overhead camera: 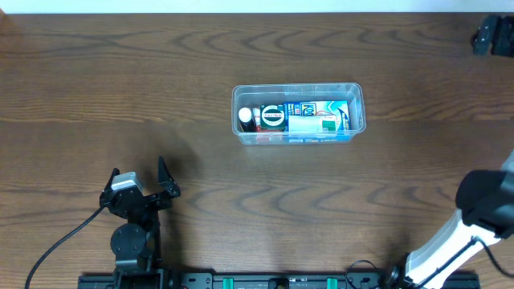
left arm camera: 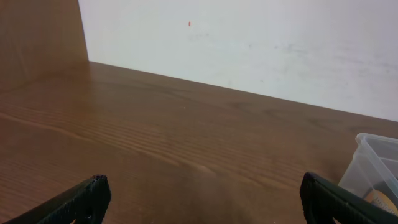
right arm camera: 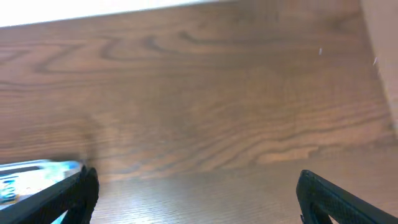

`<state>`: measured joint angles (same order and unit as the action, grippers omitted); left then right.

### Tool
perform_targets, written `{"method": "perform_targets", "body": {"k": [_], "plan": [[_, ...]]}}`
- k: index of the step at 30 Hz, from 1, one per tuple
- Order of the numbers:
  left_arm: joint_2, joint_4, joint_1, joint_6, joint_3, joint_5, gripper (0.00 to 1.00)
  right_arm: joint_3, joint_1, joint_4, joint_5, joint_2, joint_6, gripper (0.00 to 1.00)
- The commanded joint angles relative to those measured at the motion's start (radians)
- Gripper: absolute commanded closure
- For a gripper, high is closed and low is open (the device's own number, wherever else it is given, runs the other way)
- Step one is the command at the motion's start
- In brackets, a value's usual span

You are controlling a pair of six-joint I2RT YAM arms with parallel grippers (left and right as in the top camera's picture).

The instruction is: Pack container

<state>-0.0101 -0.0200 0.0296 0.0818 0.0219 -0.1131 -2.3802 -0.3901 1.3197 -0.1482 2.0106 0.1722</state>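
The clear plastic container (overhead camera: pixel 358 104) stands at the table's middle. It holds a white-capped bottle (overhead camera: pixel 245 115), a round lid (overhead camera: pixel 273 116) and blue-and-white boxes (overhead camera: pixel 317 118). My left gripper (overhead camera: pixel 140 178) is open and empty near the front left, well apart from the container. In the left wrist view its fingers (left arm camera: pixel 202 193) are spread wide and the container's corner (left arm camera: pixel 373 165) shows at the right edge. My right gripper (right arm camera: pixel 196 186) is open and empty. A sliver of the container (right arm camera: pixel 37 171) shows at its left. In the overhead both arms show.
My right gripper is above the table's far right corner. A white wall (left arm camera: pixel 249 43) runs along the far edge of the table. A cable (overhead camera: pixel 60 245) trails from the left arm.
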Motion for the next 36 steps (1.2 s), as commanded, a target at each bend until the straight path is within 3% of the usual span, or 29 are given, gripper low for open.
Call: {"method": "perform_targets", "body": {"k": [1, 12, 18, 25, 36], "plan": [[0.004, -0.042, 0.005, 0.006, -0.018, -0.026, 0.02, -0.011, 0.079, 0.000, -0.005, -0.150, -0.011, 0.01], [0.004, -0.042, 0.005, 0.006, -0.018, -0.026, 0.02, 0.227, 0.420, -0.018, 0.002, -0.519, 0.013, 0.01], [0.004, -0.042, 0.005, 0.006, -0.018, -0.026, 0.02, 0.426, 0.483, -0.076, -0.039, -0.722, 0.015, 0.01], [0.004, -0.042, 0.005, 0.006, -0.018, -0.026, 0.02, 0.805, 0.481, -0.436, -0.068, -0.983, 0.015, 0.01], [0.004, -0.042, 0.005, 0.006, -0.018, -0.026, 0.02, 1.572, 0.480, -1.083, -0.151, -1.414, 0.015, 0.01]]}}
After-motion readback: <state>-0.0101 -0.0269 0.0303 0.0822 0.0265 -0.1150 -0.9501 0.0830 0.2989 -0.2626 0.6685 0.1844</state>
